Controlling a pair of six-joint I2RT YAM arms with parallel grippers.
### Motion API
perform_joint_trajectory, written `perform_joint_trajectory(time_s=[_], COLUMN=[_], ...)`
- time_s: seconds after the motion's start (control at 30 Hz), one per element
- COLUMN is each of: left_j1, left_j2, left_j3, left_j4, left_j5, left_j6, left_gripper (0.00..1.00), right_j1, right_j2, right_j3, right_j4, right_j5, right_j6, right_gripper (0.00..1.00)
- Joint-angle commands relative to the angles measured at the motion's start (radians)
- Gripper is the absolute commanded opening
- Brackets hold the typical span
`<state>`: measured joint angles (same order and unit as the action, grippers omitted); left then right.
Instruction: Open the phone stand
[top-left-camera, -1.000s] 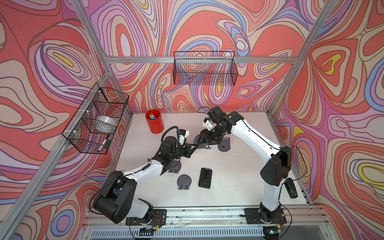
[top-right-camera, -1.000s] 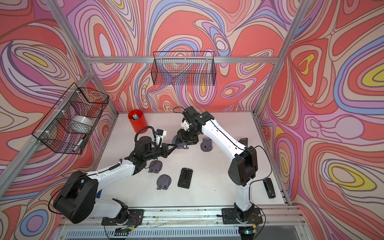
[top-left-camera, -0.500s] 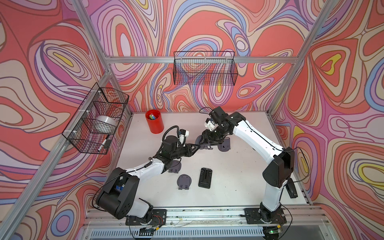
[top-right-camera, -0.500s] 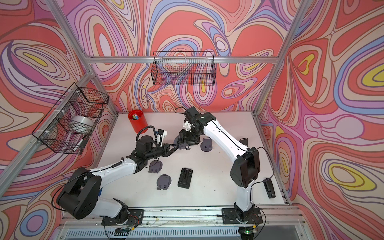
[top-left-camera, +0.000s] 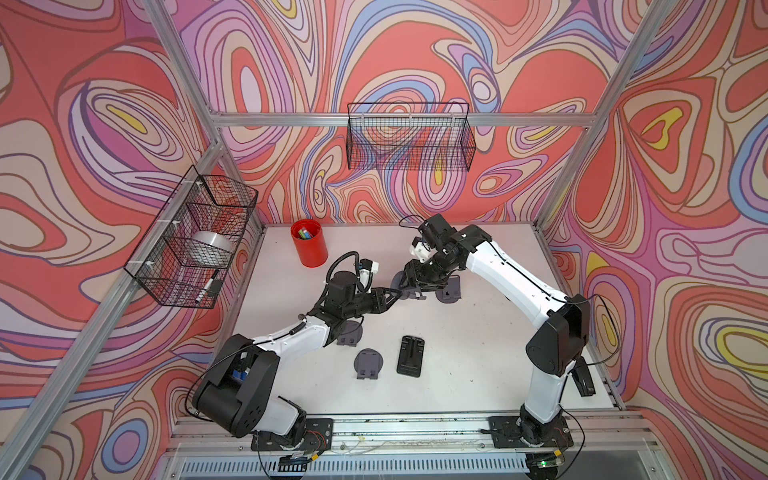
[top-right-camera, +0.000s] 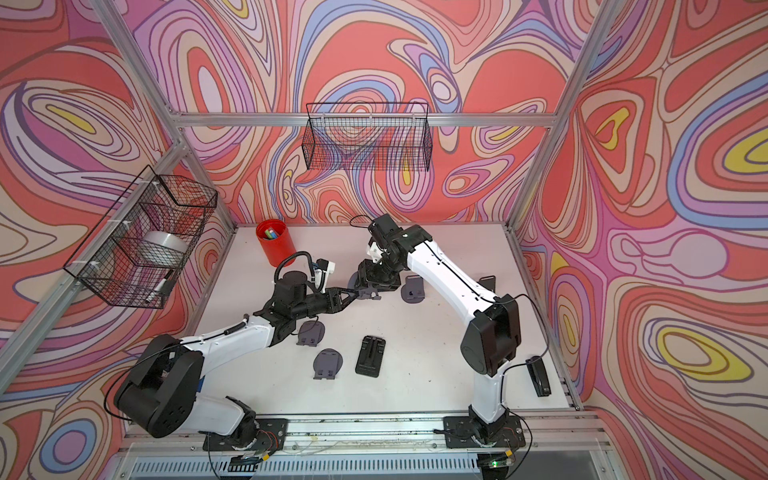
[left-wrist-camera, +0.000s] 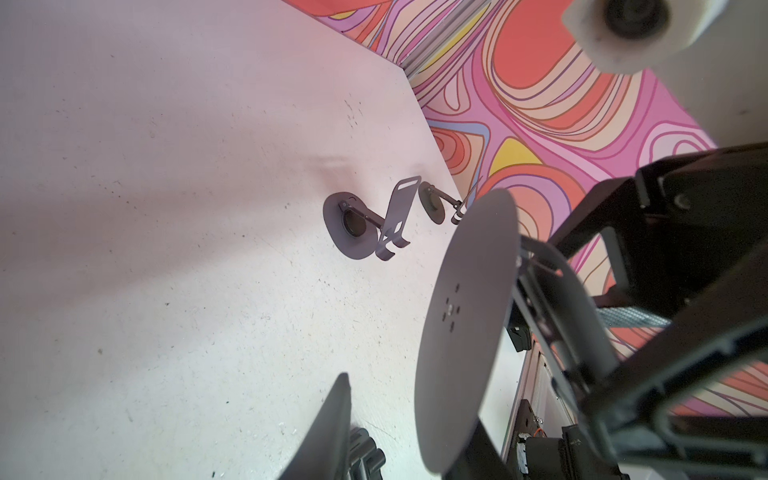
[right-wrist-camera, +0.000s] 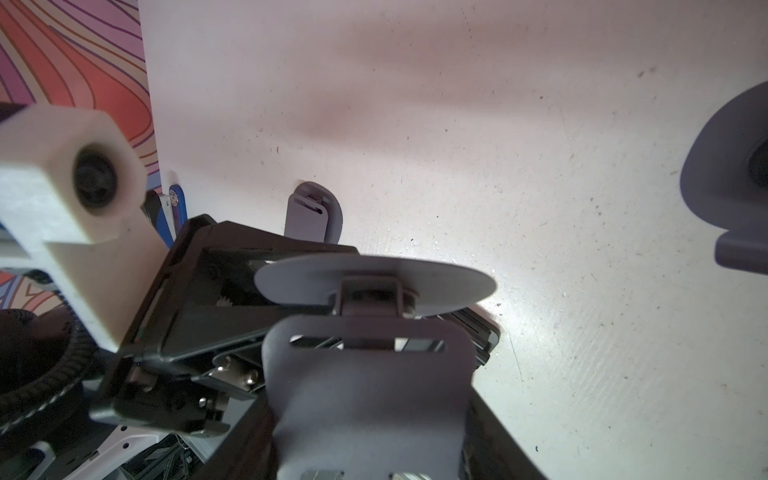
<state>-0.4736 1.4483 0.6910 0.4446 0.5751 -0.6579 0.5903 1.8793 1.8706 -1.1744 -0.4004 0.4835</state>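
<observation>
Up above the tabletop's (top-left-camera: 457, 374) middle, gripping the stand (top-left-camera: 399, 279) with the right tool (top-left-camera: 419, 286), blurring its plate (right-wrist-camera: 365, 395) close in the right wrist view. Holding the left tool (top-left-camera: 392, 294) parted beside the disc (left-wrist-camera: 465, 324), showing both fingers, one partly hidden behind it.

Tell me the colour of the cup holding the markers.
Red; the cup shows best in a top view.

No legible text, label, brand, number or sign on anything in any view.
</observation>
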Motion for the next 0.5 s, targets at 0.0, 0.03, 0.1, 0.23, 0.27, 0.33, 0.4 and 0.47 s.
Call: perform_joint_trajectory(time_s=[0.0, 0.03, 0.1, 0.23, 0.27, 0.33, 0.4, 0.47], left_j1=[-0.007, -0.007, -0.008, -0.008, -0.008, -0.009, -0.013, -0.013], left_j2=[-0.025, -0.030, -0.039, -0.028, -0.021, -0.006, 0.008, 0.023], left_j3=[0.032, 0.032, 0.035, 0.061, 0.066, 0.074, 0.083, 0.086], left_j4=[-0.021, -0.027, -0.035, -0.023, -0.012, 0.015, 0.031, 0.050], left_j5=[0.017, 0.015, 0.012, 0.037, 0.045, 0.063, 0.067, 0.069], left_j6=[0.060, 0.073, 0.098, 0.114, 0.109, 0.097, 0.087, 0.073], left_gripper=[0.33, 0.33, 0.33, 0.34, 0.34, 0.33, 0.33, 0.32], right_j1=[0.001, 0.001, 0.002, 0.001, 0.000, 0.000, 0.000, 0.002], right_j2=[-0.026, -0.024, -0.022, -0.022, -0.023, -0.025, -0.026, -0.025], right_j3=[0.022, 0.025, 0.030, 0.026, 0.026, 0.025, 0.026, 0.029], right_j4=[-0.011, -0.011, -0.013, -0.016, -0.016, -0.016, -0.016, -0.018], right_j5=[-0.005, -0.005, -0.006, -0.008, -0.009, -0.005, -0.004, -0.006], right_j6=[0.000, -0.002, -0.005, -0.006, -0.006, -0.005, -0.005, -0.005], right_gripper=[0.01, 0.02, 0.02, 0.01, 0.02, 0.02, 0.01, 0.01])
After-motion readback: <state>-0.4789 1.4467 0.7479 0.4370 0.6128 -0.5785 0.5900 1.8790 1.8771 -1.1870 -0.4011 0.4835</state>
